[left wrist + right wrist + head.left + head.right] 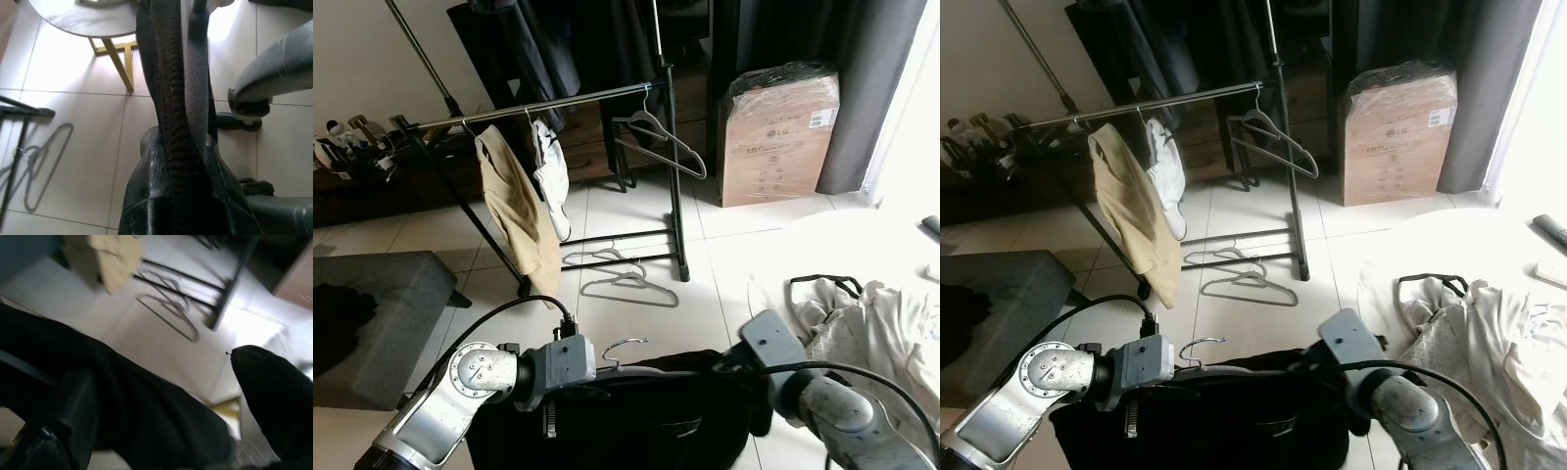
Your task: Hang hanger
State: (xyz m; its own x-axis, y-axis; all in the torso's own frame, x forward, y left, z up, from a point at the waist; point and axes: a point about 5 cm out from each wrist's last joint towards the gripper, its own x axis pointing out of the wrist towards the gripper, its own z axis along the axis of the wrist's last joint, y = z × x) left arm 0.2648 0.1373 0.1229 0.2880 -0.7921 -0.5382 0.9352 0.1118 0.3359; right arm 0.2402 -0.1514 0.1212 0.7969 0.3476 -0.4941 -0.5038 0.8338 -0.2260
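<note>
**Garment in hand, rail not yet reached**

At nine o'clock a grey upholstered seat [382,304] lies low on the pale tiled floor [724,264]. At eleven o'clock the dark metal clothes rail [538,103] runs across the room, already carrying a tan jacket [514,211] and, just beside it, a white garment [551,176]. At twelve o'clock an empty grey hanger [658,137] hangs from the rail's far end, and two more grey hangers [626,279] lie on the tiles beneath the frame. At one o'clock stands a plastic-wrapped cardboard box [778,137]; at three o'clock a heap of white clothes [862,323] spreads over the round white table.

Near six o'clock, the left gripper [570,364] is clamped on the black garment on its hanger [636,411]; the left wrist view shows dark ribbed cloth pinched between the fingers [166,196]. The hanger's silver hook [625,348] curls up just beside that gripper. The right gripper [749,377] is open beside the other end of the garment, not holding it.

By my judgement the pick-up is done, while the approach, the lift and hooking onto the rail all remain; the rail stands well apart.
</note>
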